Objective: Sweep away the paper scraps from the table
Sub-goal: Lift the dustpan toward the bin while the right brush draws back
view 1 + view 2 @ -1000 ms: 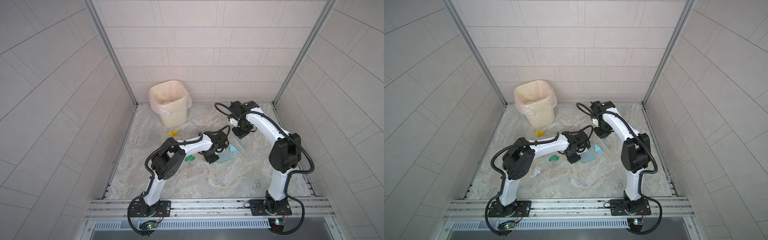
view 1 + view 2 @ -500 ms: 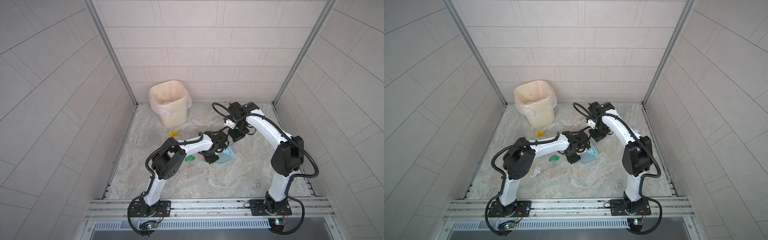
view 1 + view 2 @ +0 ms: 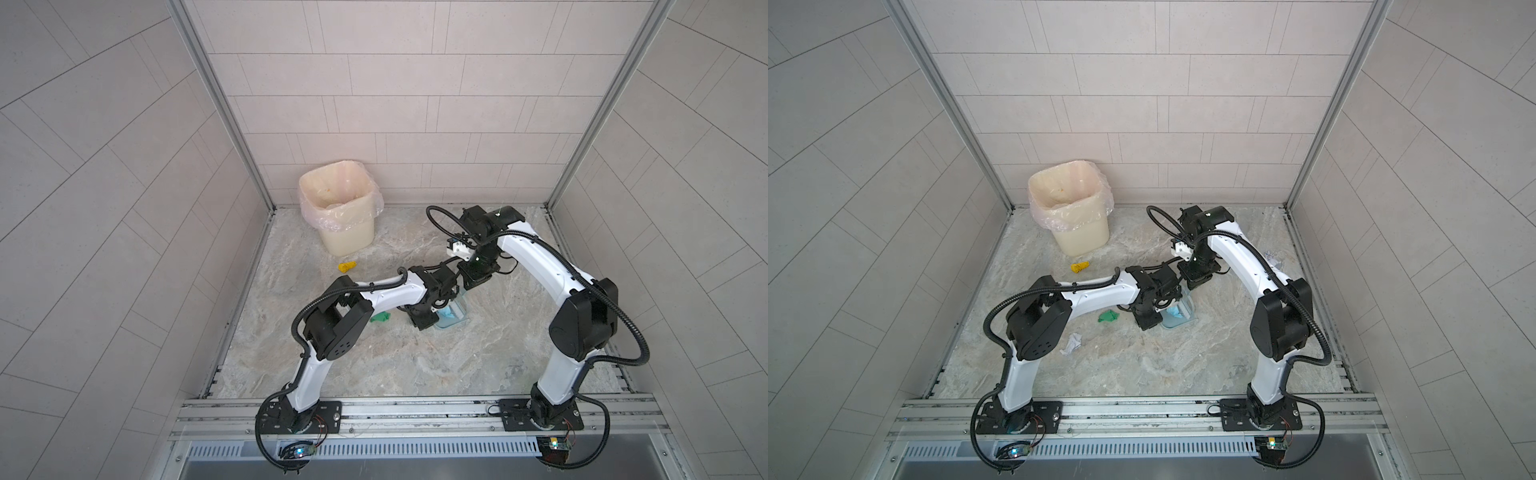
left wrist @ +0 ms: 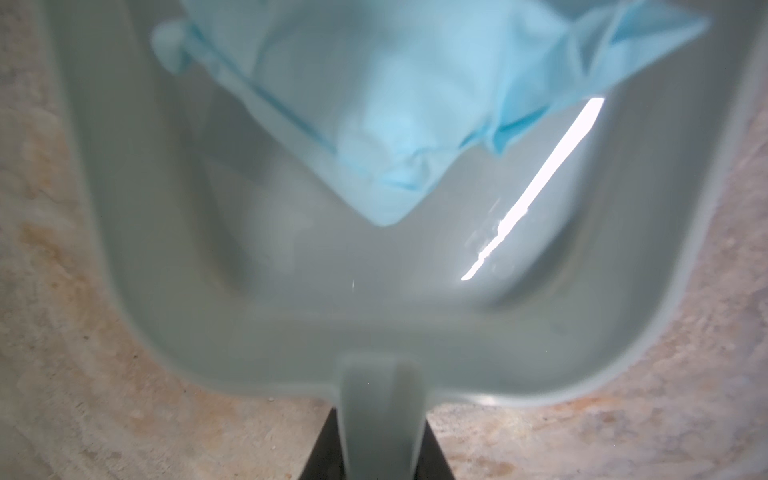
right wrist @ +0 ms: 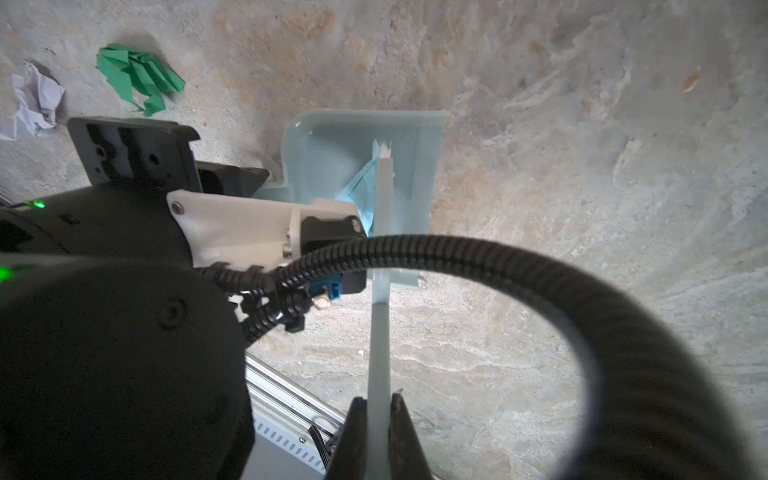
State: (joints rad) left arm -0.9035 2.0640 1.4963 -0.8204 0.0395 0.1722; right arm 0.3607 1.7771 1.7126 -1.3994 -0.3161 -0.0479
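The left pincer [image 4: 382,451] clamps the handle of the dustpan [image 4: 291,316]; a light blue scrap [image 4: 374,104] lies inside. The right pincer [image 5: 379,419] clamps the brush [image 5: 383,208]. A green scrap [image 3: 381,318] lies on the table [image 3: 374,370] near the dustpan, on the side of the left edge.

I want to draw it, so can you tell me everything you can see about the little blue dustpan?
The dustpan is pale blue-grey, smooth plastic by the look, with a flat floor, low raised walls on three sides and an open front. Its short handle is clamped by the left gripper. It seems to lie flat on the marbled table. A crumpled light blue paper scrap lies inside, and the brush reaches in beside it.
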